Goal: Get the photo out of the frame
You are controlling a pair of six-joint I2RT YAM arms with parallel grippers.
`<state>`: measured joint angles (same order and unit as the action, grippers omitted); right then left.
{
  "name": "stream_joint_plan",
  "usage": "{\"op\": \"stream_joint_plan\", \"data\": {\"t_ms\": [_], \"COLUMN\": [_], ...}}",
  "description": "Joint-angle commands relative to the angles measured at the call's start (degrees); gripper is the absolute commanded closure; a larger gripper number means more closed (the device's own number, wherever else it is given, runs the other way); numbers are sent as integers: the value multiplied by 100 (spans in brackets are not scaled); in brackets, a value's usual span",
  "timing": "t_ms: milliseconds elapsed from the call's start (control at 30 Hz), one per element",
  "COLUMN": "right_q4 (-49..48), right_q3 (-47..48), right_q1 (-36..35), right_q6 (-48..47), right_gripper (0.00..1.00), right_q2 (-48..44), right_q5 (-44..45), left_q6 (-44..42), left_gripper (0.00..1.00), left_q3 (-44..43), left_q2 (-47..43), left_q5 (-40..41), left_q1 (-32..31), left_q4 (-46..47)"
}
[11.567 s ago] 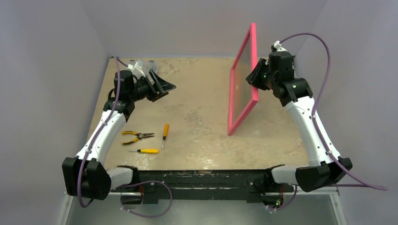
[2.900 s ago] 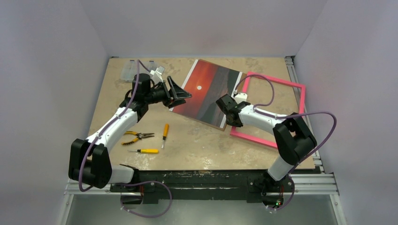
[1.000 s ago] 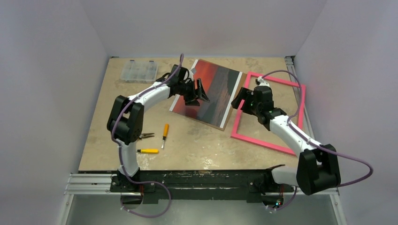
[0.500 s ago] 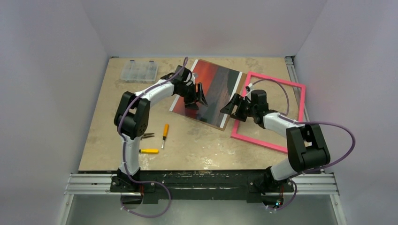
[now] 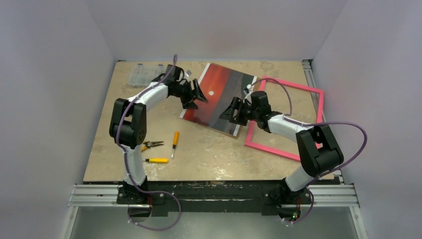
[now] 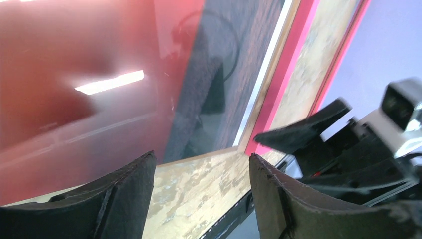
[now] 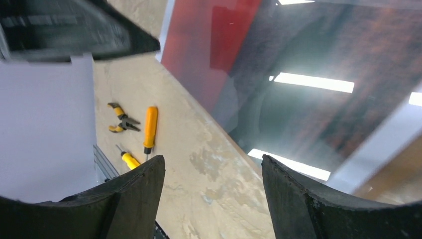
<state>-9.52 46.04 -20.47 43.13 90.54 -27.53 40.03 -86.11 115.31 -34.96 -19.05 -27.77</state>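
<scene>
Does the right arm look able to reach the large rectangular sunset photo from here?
Probably yes: the right gripper hovers over the near right corner of the sunset photo, jaws open, with nothing in between.

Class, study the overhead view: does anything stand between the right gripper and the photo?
Nothing visible does. The right gripper hangs open over the right edge of the photo; the yellow-handled tools lie well off to its left.

Left arm (image 5: pixel 149 94) — bending at the elbow, reaching forward and inward; left gripper (image 5: pixel 197 94) standing with jaws apart. Right arm (image 5: pixel 286 124) — stretching low toward the left; right gripper (image 5: pixel 230 110) facing its counterpart, jaws gaping.
</scene>
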Motion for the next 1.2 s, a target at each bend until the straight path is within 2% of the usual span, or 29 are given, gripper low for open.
{"op": "stream_joint_plan", "data": {"t_ms": [0, 67, 200, 367, 500, 767, 900, 1167], "right_q4": [41, 328, 1488, 2166, 2292, 2279, 2223, 2056], "right_q3": [508, 784, 1636, 2047, 2117, 2000, 1934, 2005], "right_q1": [-468, -611, -827, -1117, -1134, -1128, -1134, -1135], "right_q6": [-224, -518, -1412, -2160, -2420, -2608, -2579, -2441], "right_gripper": [30, 28, 23, 16, 14, 14, 14, 14], "right_q2": [276, 433, 830, 1011, 1077, 1181, 1237, 1369], "right_q5": [329, 535, 1007, 1584, 1762, 1773, 1807, 1743], "left_q6": [22, -60, 80, 66, -223, -467, -654, -603], "left_gripper": [32, 31, 31, 31, 29, 28, 27, 26], "left_q3": [-14, -99, -22, 566, 880, 819, 809, 968], "left_q2": [-410, -300, -140, -586, -812, -637, -739, -522], "left_q5": [-339, -336, -503, -50, 233, 429, 802, 614], "left_q1": [697, 844, 1060, 1134, 1286, 1377, 1384, 1386], "left_q4": [380, 274, 355, 180, -104, -518, -797, -548]}}
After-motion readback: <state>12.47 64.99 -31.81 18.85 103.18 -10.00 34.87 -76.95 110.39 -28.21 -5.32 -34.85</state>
